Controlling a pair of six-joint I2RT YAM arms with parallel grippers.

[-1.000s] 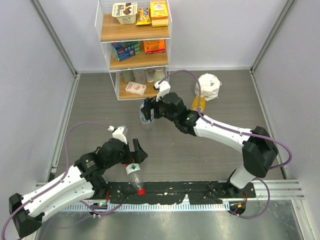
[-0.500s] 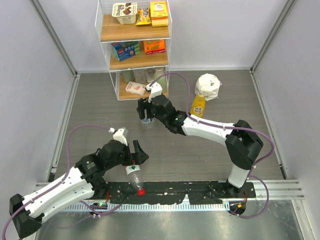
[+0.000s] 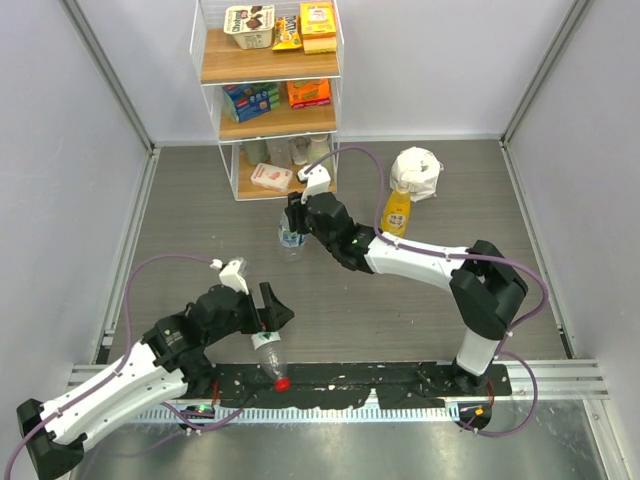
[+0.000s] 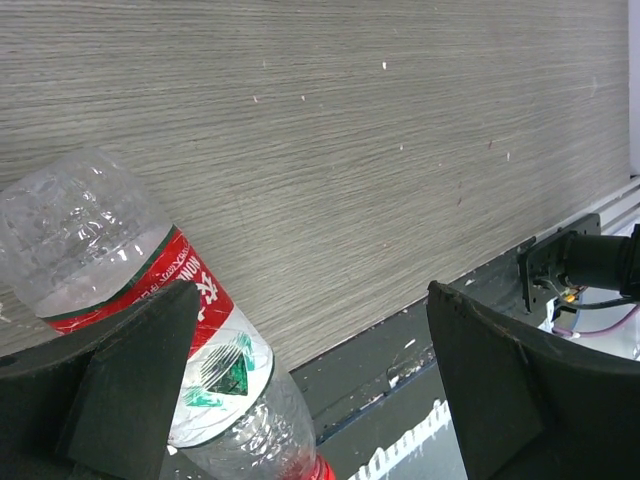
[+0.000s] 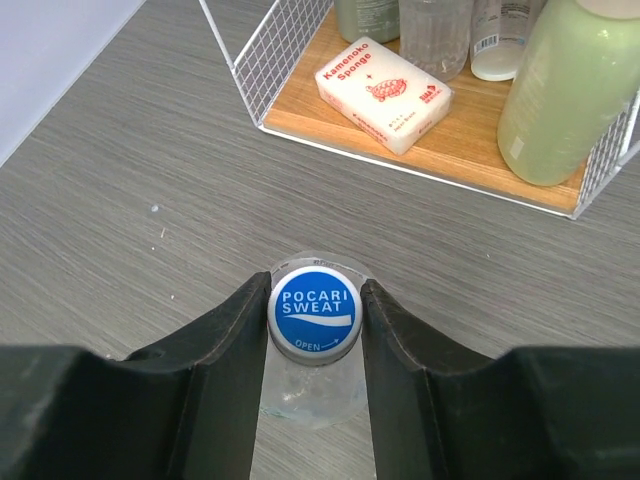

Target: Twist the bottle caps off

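Bottles on the tabletop: three; grippers: two.
Right gripper clenched on the cap of the upright blue-label bottle, centre; left gripper released by the lying red-label bottle, near; yellow bottle far right.

Jaws pinch the blue cap on its bottle.

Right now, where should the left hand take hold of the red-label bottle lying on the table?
Grip the red-label bottle across its labelled middle, coming down from above. It lies on its side, red cap toward the near rail, so the round body offers two opposite sides.
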